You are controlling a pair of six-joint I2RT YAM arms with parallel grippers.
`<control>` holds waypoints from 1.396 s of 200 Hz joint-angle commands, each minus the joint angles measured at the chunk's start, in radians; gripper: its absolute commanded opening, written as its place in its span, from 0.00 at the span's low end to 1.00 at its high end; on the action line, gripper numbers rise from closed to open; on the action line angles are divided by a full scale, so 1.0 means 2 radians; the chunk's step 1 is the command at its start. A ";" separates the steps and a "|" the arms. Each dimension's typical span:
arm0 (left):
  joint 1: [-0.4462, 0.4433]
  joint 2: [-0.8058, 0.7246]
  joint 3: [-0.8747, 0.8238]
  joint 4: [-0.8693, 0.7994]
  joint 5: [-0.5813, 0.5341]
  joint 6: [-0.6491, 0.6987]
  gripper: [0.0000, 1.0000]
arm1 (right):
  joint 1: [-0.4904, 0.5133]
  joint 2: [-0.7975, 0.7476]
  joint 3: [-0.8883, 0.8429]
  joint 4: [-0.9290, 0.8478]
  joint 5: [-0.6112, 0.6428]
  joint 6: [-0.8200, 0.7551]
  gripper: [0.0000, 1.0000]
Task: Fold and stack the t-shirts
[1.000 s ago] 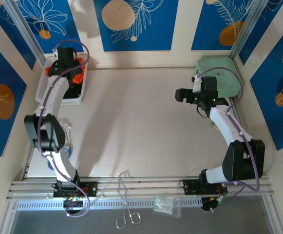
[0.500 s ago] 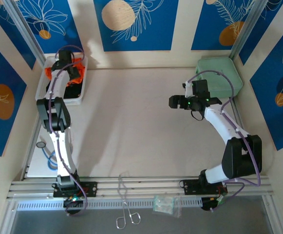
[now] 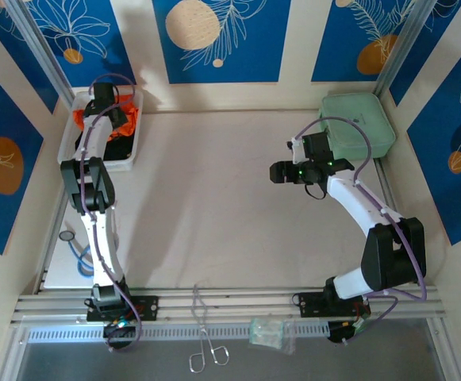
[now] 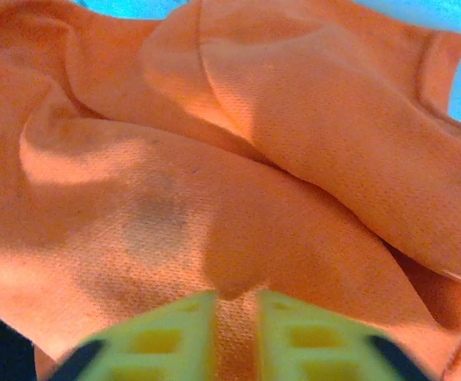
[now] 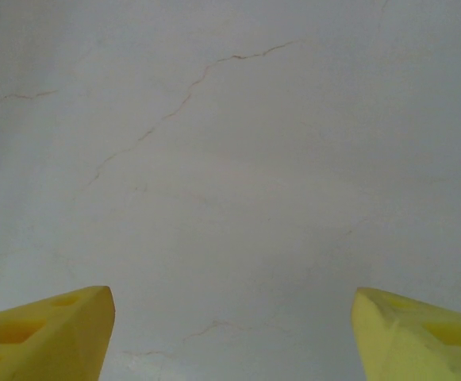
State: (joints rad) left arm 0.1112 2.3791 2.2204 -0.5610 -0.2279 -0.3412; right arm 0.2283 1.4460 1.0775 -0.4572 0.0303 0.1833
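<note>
The orange t-shirt (image 3: 132, 117) lies crumpled in a white bin (image 3: 95, 164) at the far left corner, over a black garment (image 3: 121, 148). My left gripper (image 3: 107, 111) reaches down into that bin. In the left wrist view, its yellow fingers (image 4: 174, 337) stand close together with a fold of the orange t-shirt (image 4: 293, 119) pinched between them, so the left gripper (image 4: 236, 317) is shut on it. My right gripper (image 3: 276, 171) hovers over the bare table at centre right. It is open (image 5: 230, 333), with nothing between its fingertips.
A mint-green hard case (image 3: 365, 131) sits at the far right corner, just behind the right arm. Metal scissors-like tongs (image 3: 206, 349) and a small plastic bag (image 3: 266, 333) lie on the near rail. The pale table top (image 3: 206, 190) spreads between the arms.
The left arm stretched deeper into the bin and its jaws closed on the orange fabric. The right gripper slid left over the table, away from the green case, and narrowed a little.
</note>
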 commanded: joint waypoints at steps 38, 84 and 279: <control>0.002 -0.027 -0.017 0.006 0.013 -0.001 0.13 | 0.002 -0.051 0.015 -0.022 0.002 -0.003 0.81; 0.001 -0.027 -0.058 0.020 0.036 -0.056 0.84 | 0.002 -0.083 0.007 -0.026 0.010 -0.003 0.88; -0.016 -0.094 -0.115 0.088 0.066 -0.085 0.00 | -0.014 -0.144 0.004 -0.029 -0.008 0.006 0.85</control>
State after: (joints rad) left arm 0.1062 2.3302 2.0293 -0.4366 -0.1383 -0.5003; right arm 0.2111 1.2030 1.0809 -0.5102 0.0479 0.1841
